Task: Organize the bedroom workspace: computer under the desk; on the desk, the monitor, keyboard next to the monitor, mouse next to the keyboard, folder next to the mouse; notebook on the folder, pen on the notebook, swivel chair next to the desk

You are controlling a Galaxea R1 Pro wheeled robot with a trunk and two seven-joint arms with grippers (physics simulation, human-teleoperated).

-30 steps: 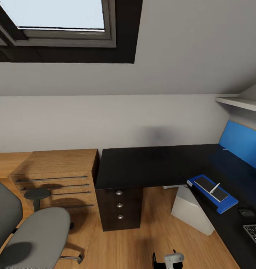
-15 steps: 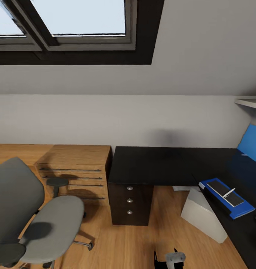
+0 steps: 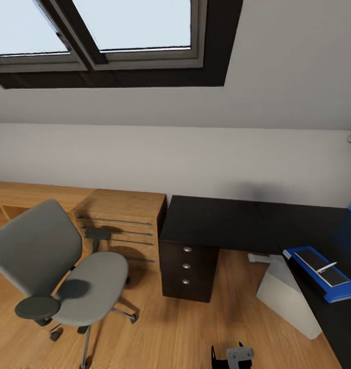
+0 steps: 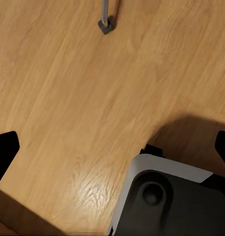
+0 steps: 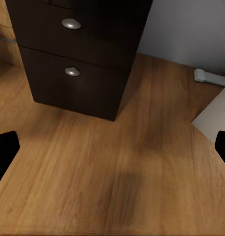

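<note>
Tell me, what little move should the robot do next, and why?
Probably roll toward the grey swivel chair and reach for it. On the black desk the blue folder already carries the dark notebook with the white pen on top, while the chair stands apart on the wooden floor, off to the left of the desk. Both grippers' fingers look spread wide, holding nothing.

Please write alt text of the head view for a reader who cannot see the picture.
A grey swivel chair stands on the wooden floor, apart from a black desk with three drawers. At the right on the desk lies a blue folder with a notebook and pen on it.
</note>
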